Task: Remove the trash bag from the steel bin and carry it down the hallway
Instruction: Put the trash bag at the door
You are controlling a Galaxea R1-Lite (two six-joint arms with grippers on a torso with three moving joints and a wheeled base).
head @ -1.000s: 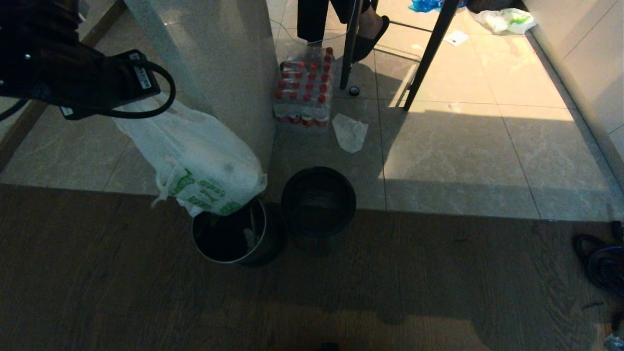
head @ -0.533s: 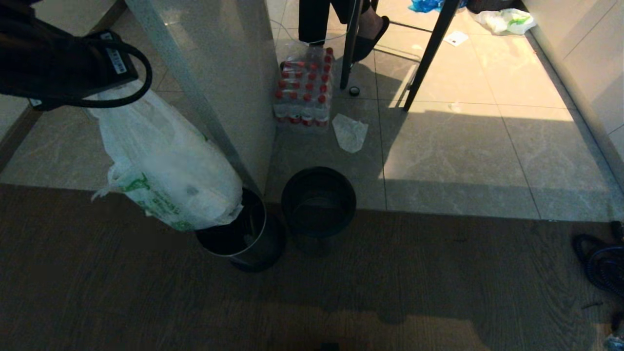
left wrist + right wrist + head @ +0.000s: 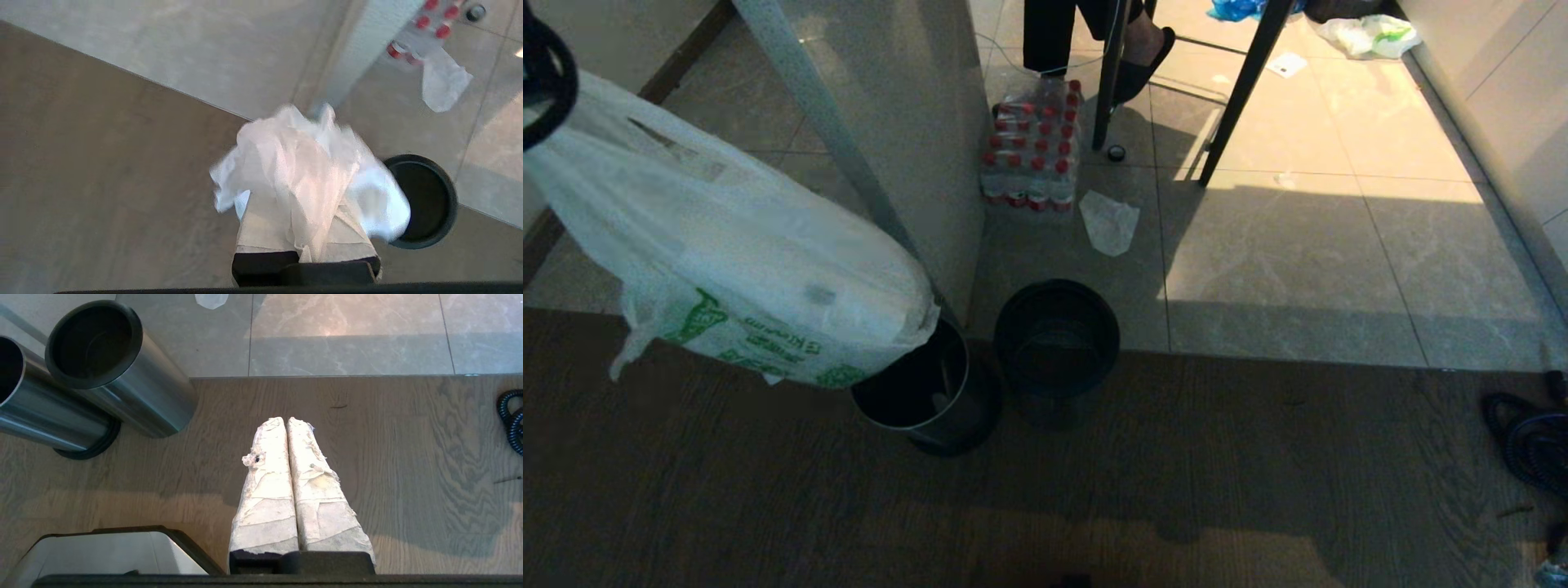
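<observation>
Lifted clear of steel bin, trash bag slanting lengthwise toward it, left gripper clenching its neck, right gripper closed empty.

Two long fingers on the right gripper, wrapped in worn, frayed cream tape with a small torn hole, set into a black block. Same cream tape on the left gripper above a black mount. Loop of black cable at the left arm.

trash bag aloft (green print), steel bin below
</observation>
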